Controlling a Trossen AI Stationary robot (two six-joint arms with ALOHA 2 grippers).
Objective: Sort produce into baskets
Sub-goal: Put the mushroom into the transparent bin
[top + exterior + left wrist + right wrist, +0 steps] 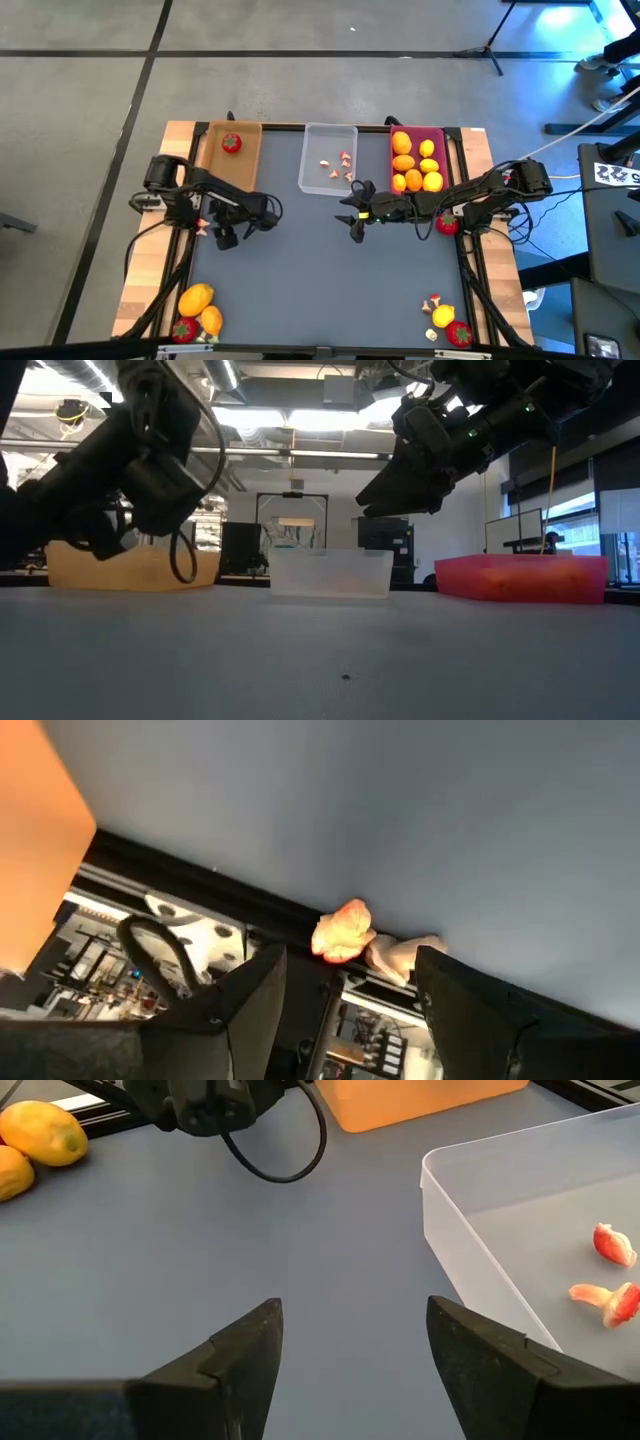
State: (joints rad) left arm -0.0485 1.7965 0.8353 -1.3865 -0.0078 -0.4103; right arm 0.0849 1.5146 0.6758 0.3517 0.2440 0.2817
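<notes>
Three baskets stand side by side at the far edge. The tan one (230,160) holds a tomato (231,143), the clear one (326,150) mushroom bits (608,1300), and the pink one (415,135) yellow and orange fruits (412,165). My left gripper (345,975) is open by the mat's left edge. Its fingers stand on either side of a small red-capped mushroom (343,930), just short of it, without touching. The mushroom lies on its side at the mat's border (203,228). My right gripper (354,213) hovers open over the mat, just in front of the clear basket (470,1200), with nothing between its fingers.
Loose produce lies at the near left corner: two yellow-orange fruits (197,298) and a tomato (184,330). At the near right corner are mushrooms, a yellow fruit (442,316) and a tomato (459,333). Another tomato (447,224) lies beside the right arm.
</notes>
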